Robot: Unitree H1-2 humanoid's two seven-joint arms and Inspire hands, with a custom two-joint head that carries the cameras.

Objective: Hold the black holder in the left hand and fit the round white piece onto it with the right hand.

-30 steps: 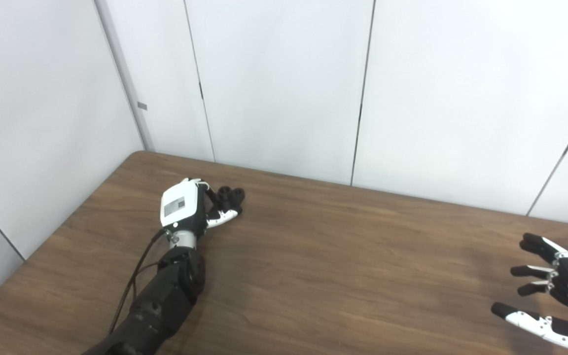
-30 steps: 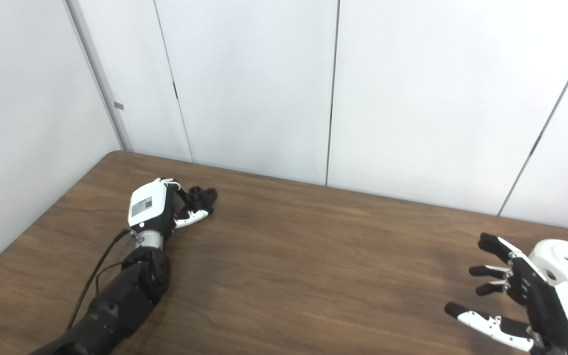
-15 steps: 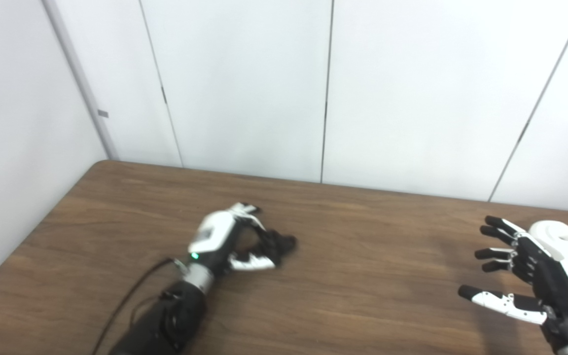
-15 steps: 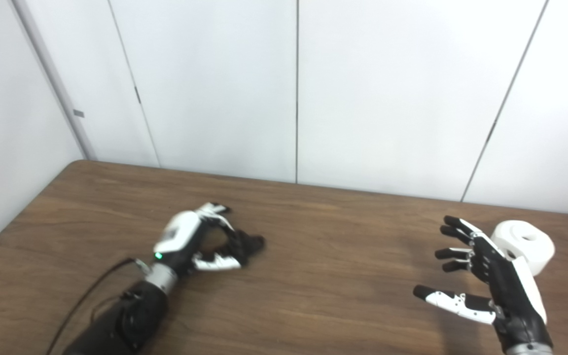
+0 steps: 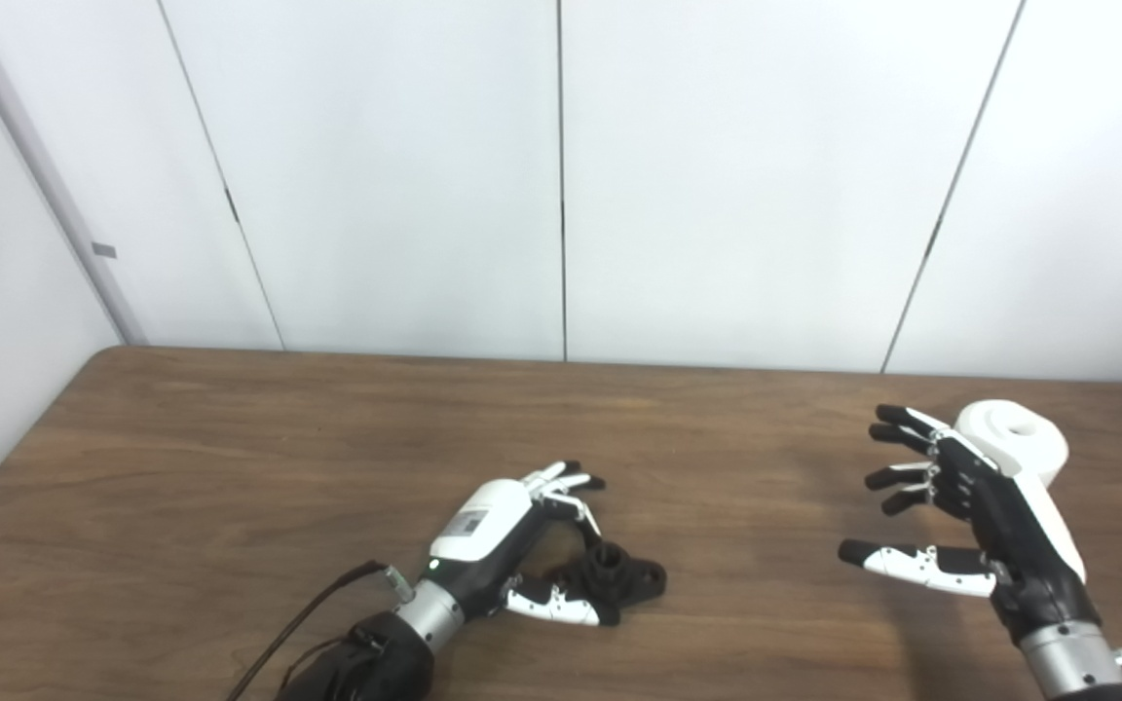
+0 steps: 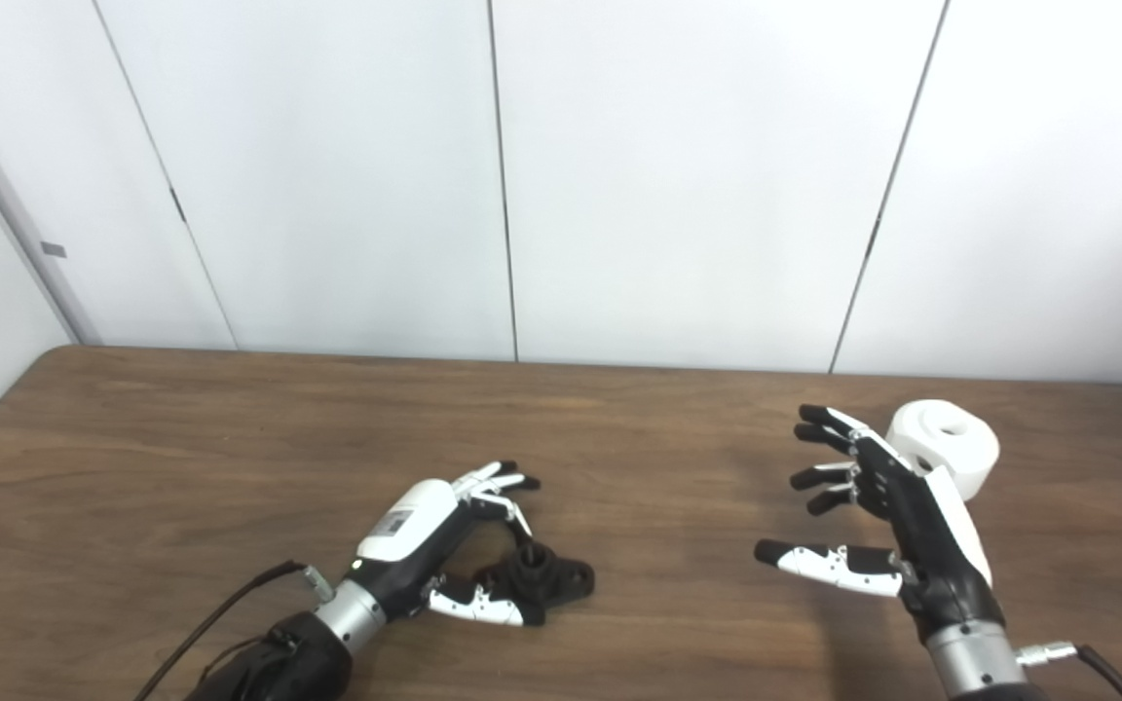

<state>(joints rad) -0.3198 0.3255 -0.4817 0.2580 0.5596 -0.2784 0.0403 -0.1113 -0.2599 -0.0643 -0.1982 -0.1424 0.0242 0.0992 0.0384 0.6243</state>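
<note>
Low in the frame, a dark wood-grain tabletop (image 5: 230,458) with a rounded edge spans the picture. At lower centre, the left hand (image 5: 507,540), with a glossy white back and black segmented fingers (image 5: 571,482), lies beside the black holder (image 5: 619,576). The holder is a matte, lumpy block with a short round post on top, resting on the tabletop. The thumb touches its near side while the fingers arch loosely above it, not clearly clamped. At lower right, the right hand (image 6: 897,526) hovers with its fingers spread wide, holding nothing. Just behind it, at right of centre, sits the round white piece (image 6: 951,443), a smooth thick ring with a central hole. Farthest back stand plain white wall panels (image 5: 561,175).
</note>
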